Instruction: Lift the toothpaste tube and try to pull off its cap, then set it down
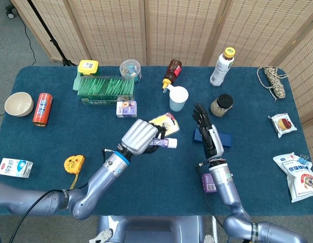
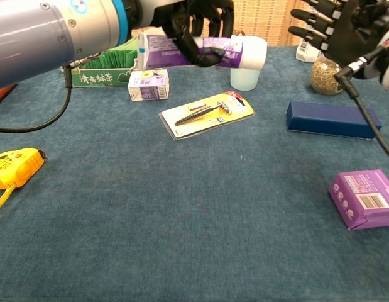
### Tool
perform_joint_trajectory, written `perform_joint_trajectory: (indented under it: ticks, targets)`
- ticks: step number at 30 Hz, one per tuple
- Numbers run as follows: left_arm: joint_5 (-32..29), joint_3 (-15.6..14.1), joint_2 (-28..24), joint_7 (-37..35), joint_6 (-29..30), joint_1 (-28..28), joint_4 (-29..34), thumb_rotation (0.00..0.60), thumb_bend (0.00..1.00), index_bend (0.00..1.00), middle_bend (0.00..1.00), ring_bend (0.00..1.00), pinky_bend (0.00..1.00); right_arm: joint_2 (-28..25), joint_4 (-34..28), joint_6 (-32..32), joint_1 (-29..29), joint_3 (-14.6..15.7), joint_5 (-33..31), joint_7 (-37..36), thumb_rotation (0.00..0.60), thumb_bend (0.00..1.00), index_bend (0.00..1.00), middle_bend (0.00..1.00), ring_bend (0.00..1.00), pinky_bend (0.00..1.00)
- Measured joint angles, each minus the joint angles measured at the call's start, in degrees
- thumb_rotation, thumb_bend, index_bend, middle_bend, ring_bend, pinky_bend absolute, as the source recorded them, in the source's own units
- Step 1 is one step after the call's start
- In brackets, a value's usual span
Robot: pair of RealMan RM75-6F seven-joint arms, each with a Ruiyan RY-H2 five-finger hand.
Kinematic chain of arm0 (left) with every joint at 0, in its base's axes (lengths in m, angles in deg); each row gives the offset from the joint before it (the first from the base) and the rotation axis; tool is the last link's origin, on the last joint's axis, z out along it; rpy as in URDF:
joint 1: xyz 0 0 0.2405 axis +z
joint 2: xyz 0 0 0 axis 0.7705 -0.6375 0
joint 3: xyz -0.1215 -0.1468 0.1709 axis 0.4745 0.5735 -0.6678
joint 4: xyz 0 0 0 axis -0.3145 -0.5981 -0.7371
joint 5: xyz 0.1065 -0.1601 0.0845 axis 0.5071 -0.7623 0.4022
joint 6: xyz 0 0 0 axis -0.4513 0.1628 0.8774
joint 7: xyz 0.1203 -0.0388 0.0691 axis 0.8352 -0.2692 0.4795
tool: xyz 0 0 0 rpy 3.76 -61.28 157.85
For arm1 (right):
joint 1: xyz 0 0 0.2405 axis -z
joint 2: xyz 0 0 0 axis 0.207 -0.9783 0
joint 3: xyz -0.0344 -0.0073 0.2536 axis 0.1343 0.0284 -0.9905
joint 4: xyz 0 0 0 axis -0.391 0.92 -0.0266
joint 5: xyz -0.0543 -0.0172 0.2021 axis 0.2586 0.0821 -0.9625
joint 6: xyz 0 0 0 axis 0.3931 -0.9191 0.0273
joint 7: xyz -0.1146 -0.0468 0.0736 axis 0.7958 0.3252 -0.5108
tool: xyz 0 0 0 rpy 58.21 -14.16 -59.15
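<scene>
Above the blue table, the left hand (image 2: 197, 25) grips the purple toothpaste tube (image 2: 181, 50) lying sideways, white cap (image 2: 254, 52) pointing at the right hand (image 2: 332, 28), which is open and well apart.

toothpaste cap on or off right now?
On. The white cap sits on the end of the purple toothpaste tube, which the left hand holds level above the table; the right hand is apart, holding nothing.
</scene>
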Motion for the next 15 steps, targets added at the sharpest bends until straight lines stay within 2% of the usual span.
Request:
perform_joint_trajectory:
  ticks: [9,15]
  targets:
    - [0.13,-2.29,-0.11,-1.12,-0.59,1.92,-0.83,0.6,0.45,0.72,0.65,0.57,0.56,-5.56,-0.7,0.52,1.38,1.16,1.17,1.52,0.157,0.0,0.0,0.0,0.0,0.0]
    - [-0.37,-4.34,1.83,-1.31,-1.35,2.82,-2.84,0.6,0.45,0.69,0.63,0.54,0.56,-9.41,-1.71,0.82,2.49,1.52,1.11,1.22,0.156,0.0,0.0,0.0,0.0,0.0]
